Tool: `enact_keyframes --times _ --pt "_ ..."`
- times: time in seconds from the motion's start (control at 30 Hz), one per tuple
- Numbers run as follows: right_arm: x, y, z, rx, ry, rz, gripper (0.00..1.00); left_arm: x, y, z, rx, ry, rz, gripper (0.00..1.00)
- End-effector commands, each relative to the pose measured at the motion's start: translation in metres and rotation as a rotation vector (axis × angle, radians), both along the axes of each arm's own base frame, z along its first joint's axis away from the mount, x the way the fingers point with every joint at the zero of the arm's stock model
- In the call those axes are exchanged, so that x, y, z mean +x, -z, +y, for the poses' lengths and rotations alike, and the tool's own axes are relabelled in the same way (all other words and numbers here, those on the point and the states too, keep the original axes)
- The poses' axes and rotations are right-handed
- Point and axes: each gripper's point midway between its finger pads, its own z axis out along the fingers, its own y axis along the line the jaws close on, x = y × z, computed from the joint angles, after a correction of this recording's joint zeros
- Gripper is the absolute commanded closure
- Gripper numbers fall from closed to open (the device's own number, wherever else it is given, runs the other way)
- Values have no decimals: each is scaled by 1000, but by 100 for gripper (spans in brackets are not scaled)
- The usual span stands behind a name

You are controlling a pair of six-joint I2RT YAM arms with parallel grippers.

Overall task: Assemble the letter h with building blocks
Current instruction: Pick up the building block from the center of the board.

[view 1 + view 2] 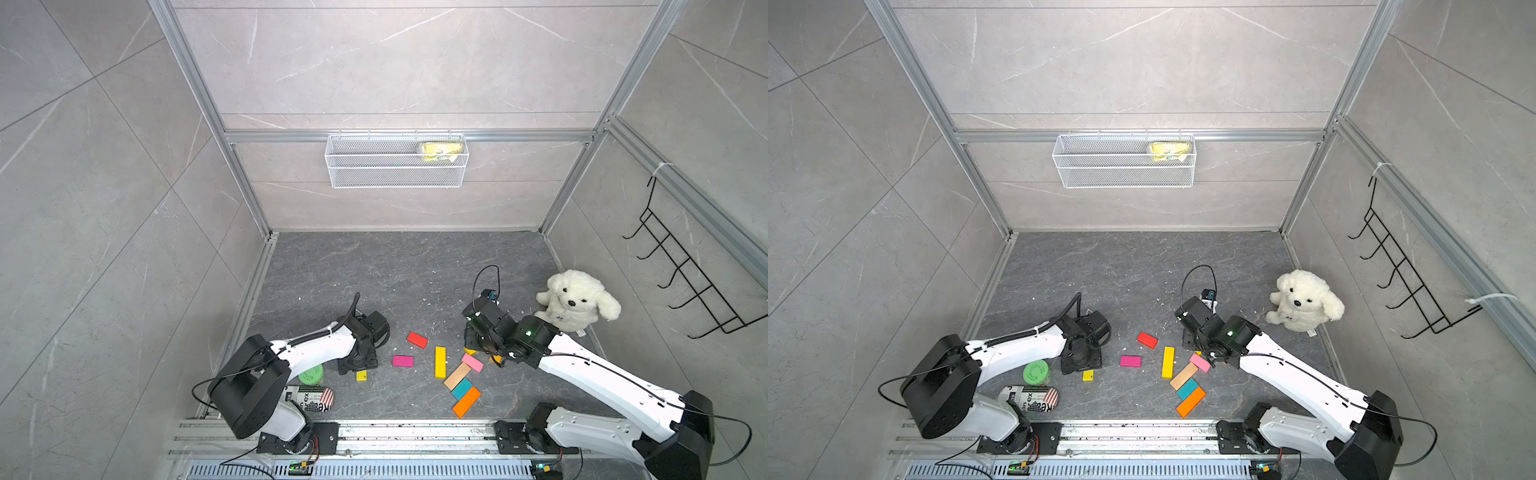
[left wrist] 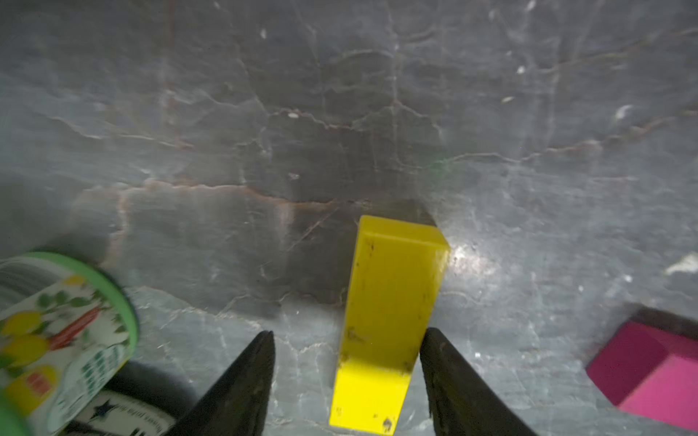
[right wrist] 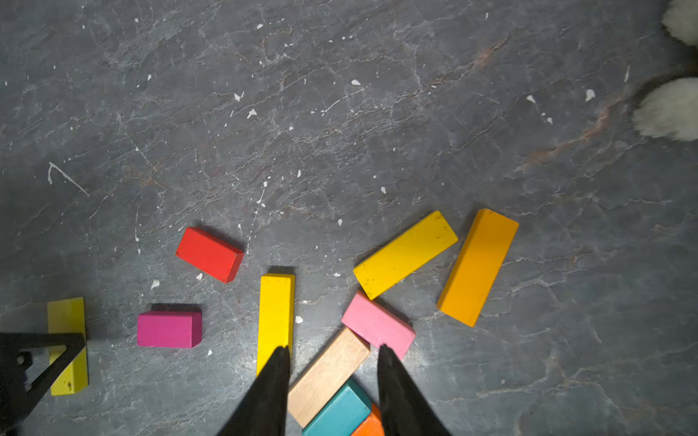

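A long yellow block [image 2: 389, 302] lies between the fingers of my left gripper [image 2: 345, 336]. The jaws are open: one finger is right beside the block and the other stands well off it. In a top view the same block [image 1: 361, 375] lies just in front of that gripper. My right gripper [image 3: 331, 349] hovers open over a tan block [image 3: 328, 373], holding nothing. Round it lie pink [image 3: 377, 324], teal [image 3: 338, 413], orange [image 3: 368, 424], long yellow [image 3: 275, 313], yellow [image 3: 405, 254], amber [image 3: 477, 266], red [image 3: 209, 254] and magenta [image 3: 169, 328] blocks.
A green-lidded jar [image 1: 311, 374] and a printed can [image 1: 309, 398] on its side sit under the left arm, close to the long yellow block there. A white plush dog [image 1: 575, 301] sits at the right wall. On the walls hang a wire basket [image 1: 397, 160] and a black hook rack [image 1: 685, 270].
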Motion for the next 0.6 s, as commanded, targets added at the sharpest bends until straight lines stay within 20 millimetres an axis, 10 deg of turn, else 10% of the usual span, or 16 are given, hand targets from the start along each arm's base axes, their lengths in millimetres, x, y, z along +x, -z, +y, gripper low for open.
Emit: enact_keyframes --times 0.0,0.23,0.57 --pt "-2 -10 6 8 -8 -9 62 -3 11 -13 -65 29 82 41" --pt "-3 -20 11 8 -17 -30 80 15 7 -21 -55 100 83 78" --pt "-2 -22 15 8 -16 -37 83 159 -53 -43 -124 158 -108 93"
